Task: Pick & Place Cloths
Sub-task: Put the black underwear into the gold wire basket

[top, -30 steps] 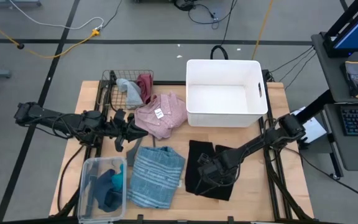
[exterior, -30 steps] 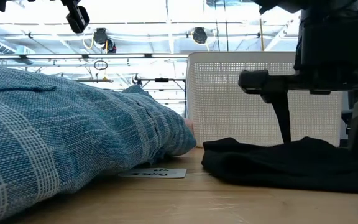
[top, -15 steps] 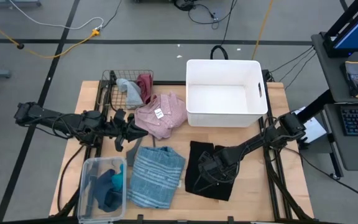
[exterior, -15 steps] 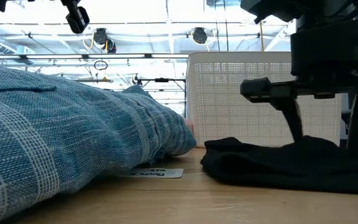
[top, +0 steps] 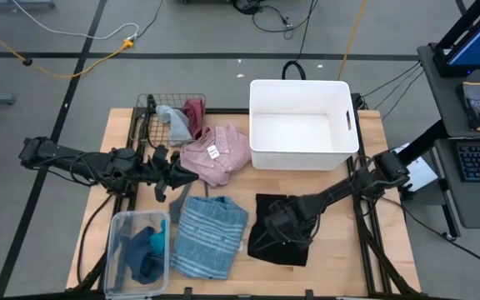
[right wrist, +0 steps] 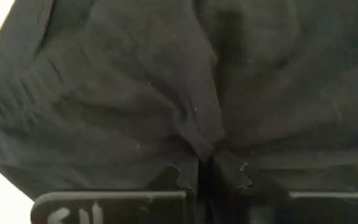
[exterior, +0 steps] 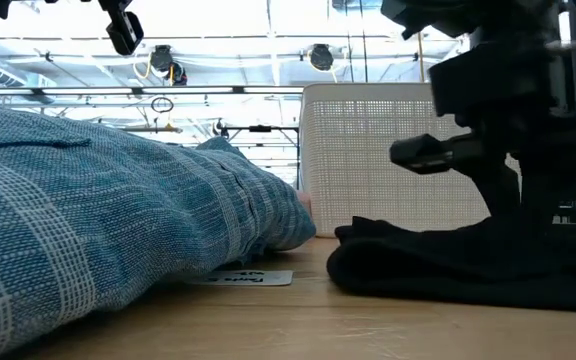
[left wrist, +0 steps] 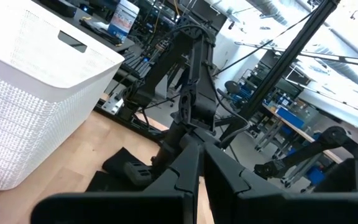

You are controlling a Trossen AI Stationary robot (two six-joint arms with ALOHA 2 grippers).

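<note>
A black cloth [top: 277, 237] lies on the table's near right part, bunched under my right gripper [top: 278, 223], which is shut on it. In the low view the black cloth [exterior: 438, 265] rests flat on the wood. My left gripper [top: 179, 178] hovers shut, holding nothing, just left of the pink shirt with a white tag [top: 216, 155]. A blue striped cloth [top: 211, 237] lies flat near the front edge. Grey and maroon cloths sit in a wire basket [top: 150, 115], and teal and dark blue pieces sit in a clear bin [top: 117, 248]. My right gripper pinches a raised fold of the black cloth [right wrist: 202, 144] between its two fingers [right wrist: 180, 176], near the cloth's middle. The fingers come from above, pointing down. The cloth gathers into wrinkles toward the pinch, and the rest of it lies on the table.
A large white perforated basket [top: 346, 125] stands at the far right of the table, right behind the black cloth. The wire basket stands at the far left and the clear bin at the near left corner. Bare wood shows between the black cloth and the white basket.
My right gripper has shut on the black cloth, drawing a fold up between its fingers. The cloth has bunched toward the pinch, its edges pulled slightly inward. It still lies on the table.
</note>
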